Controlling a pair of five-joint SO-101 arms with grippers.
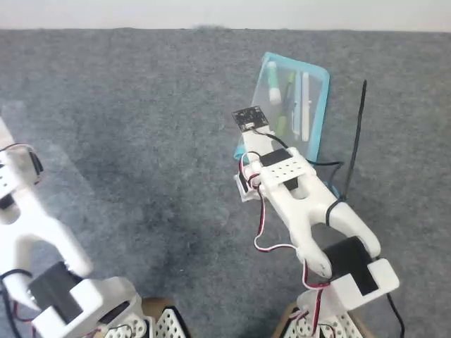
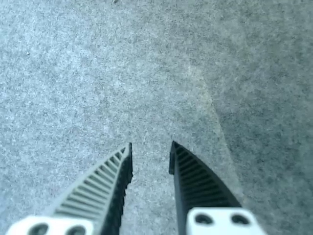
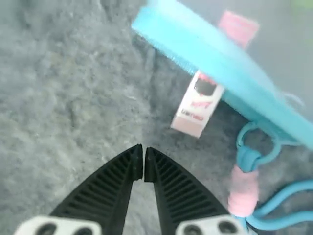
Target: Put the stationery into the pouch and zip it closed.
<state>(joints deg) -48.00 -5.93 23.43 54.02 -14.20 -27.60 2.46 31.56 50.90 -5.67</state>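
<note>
The right gripper [image 3: 143, 162] has its ribbed black fingers [image 3: 120, 183] drawn together with only a hairline slit between the tips; it grips nothing and hangs just above the grey carpet [image 1: 141, 105]. Just beyond its tips lies a pink-and-white eraser [image 3: 197, 105] in a sleeve with small dark print, one end tucked beneath the turquoise edge of the pouch [image 3: 205, 49]; whether that end sits inside the pouch cannot be told. Beside it a turquoise zip cord [image 3: 274, 215] with a pink bead [image 3: 243, 192] trails on the carpet. From above, the right arm [image 1: 303, 204] stretches to the near end of the clear-fronted pouch [image 1: 323, 113], which holds a green-and-white pen [image 1: 273, 88] and slim white pens [image 1: 304, 105] side by side. A black cable [image 1: 358, 134] runs just beside the pouch. Well apart, at the table's other side, the left gripper [image 2: 150, 156] is parted, empty, over bare carpet.
</note>
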